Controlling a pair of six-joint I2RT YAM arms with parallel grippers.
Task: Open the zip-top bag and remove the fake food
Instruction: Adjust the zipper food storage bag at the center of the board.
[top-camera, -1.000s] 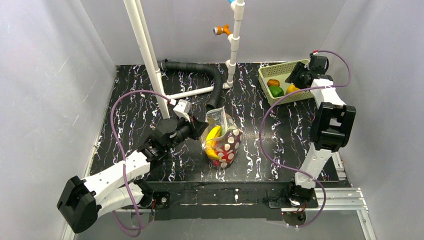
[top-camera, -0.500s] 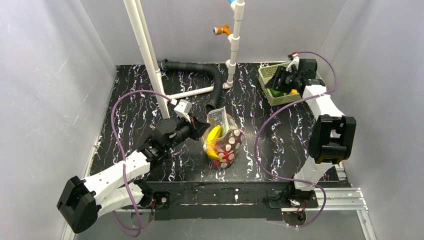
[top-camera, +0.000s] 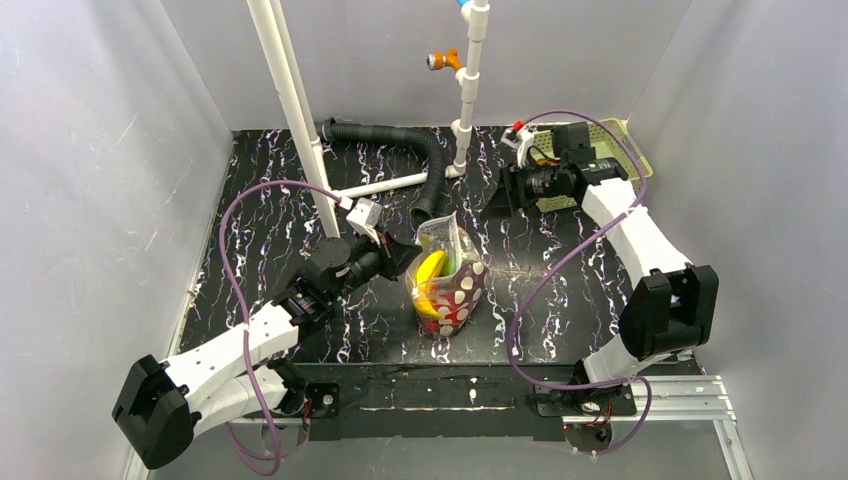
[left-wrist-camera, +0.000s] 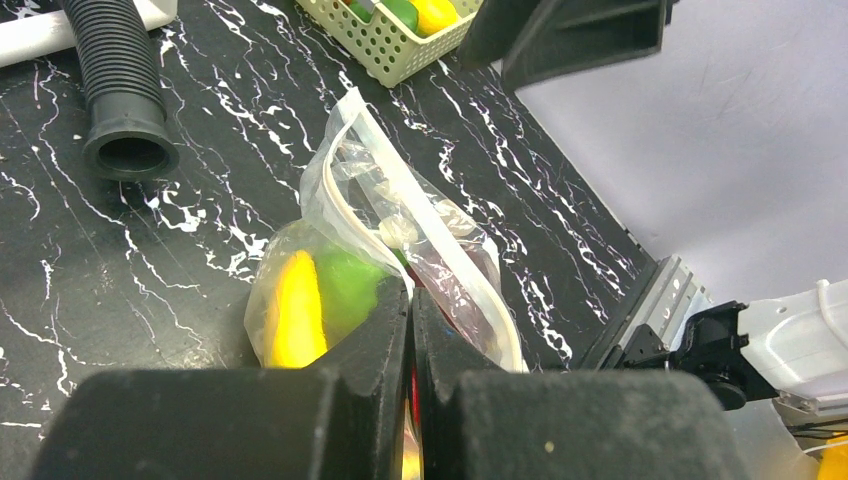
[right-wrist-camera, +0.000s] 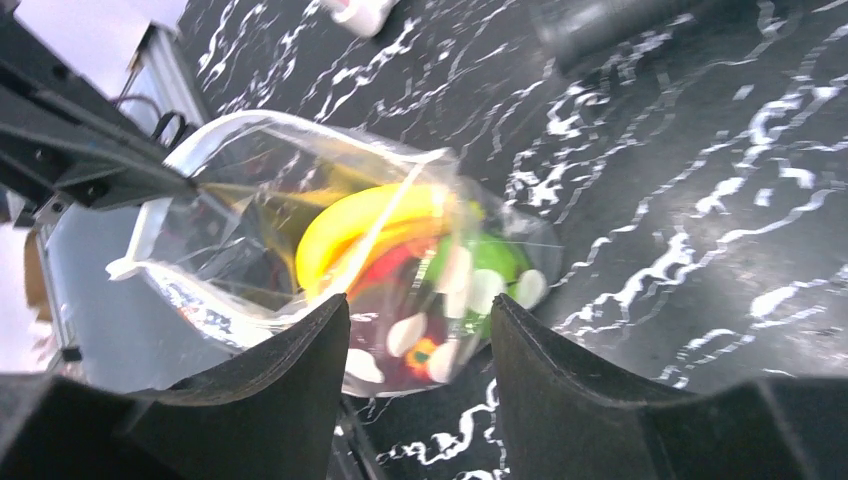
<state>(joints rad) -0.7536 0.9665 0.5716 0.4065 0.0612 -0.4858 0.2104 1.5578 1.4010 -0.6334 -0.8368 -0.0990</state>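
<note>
Your left gripper (left-wrist-camera: 411, 295) is pinching the opened zip-top bag (top-camera: 447, 285); your right gripper (right-wrist-camera: 420, 300) is hovering spread, empty; fake food (right-wrist-camera: 360, 225) is sitting inside.

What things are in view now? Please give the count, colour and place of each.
zip-top bag: one, clear with pale dots, table centre
banana: one, yellow, inside the bag
green piece: one, green, beside the banana
basket: one, pale green, far right, holding more fake food
hose: one, black, far side
pipe frame: one, white, far side
fitting: one, orange, on the pipe frame
table: one, black, veined white
left arm: one, white and black, jaws shut on the bag's edge
right arm: one, white and black, near the basket, jaws open
</note>
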